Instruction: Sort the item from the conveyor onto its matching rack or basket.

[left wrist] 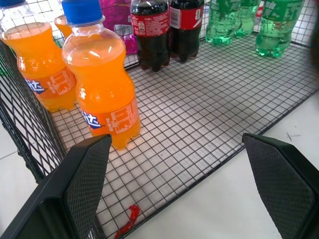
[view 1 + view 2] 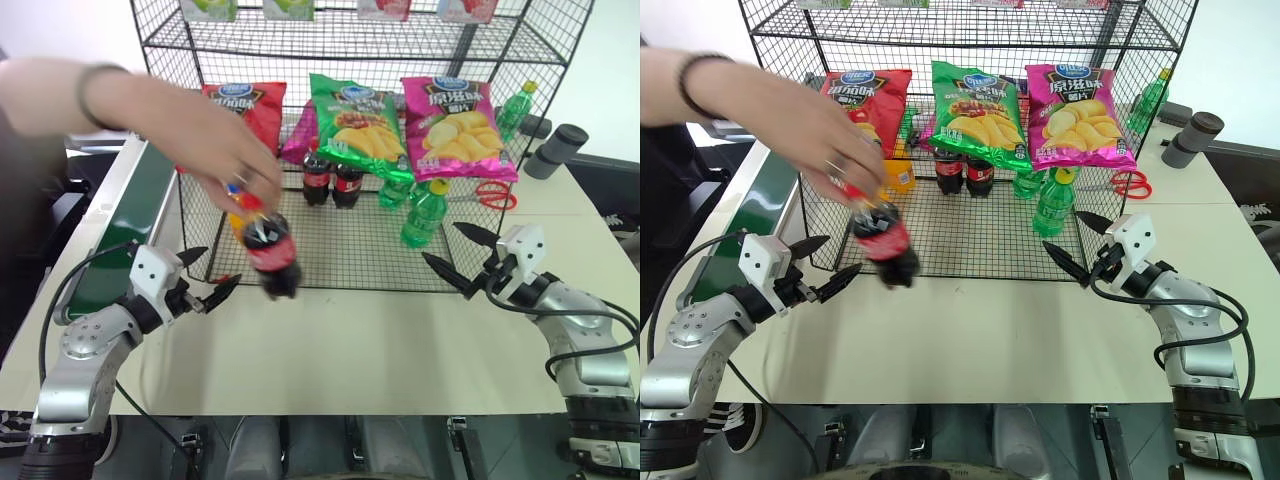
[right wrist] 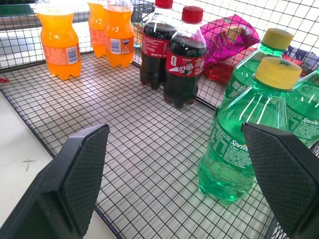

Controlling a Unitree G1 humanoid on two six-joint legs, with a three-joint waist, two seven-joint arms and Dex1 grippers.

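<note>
A person's hand [image 2: 215, 145] holds the item, a cola bottle [image 2: 270, 245] with a red cap and red label, tilted in the air just in front of the rack's left front edge. The black wire rack [image 2: 370, 250] has a grid floor. On it stand two colas [image 3: 182, 59], orange-drink bottles [image 1: 102, 74] and green bottles [image 3: 244, 134]. The conveyor [image 2: 130, 225] runs along the left side. My left gripper [image 2: 222, 266] is open and empty, a little left of the held bottle. To the right, my right gripper [image 2: 440, 241] is open and empty at the rack's front right corner.
Red, green and pink chip bags [image 2: 355, 120] hang across the rack's front. Red scissors [image 2: 490, 193] and a grey cylinder [image 2: 555, 150] lie on the white table [image 2: 340, 340] to the right of the rack. The person's arm reaches in from the left above the conveyor.
</note>
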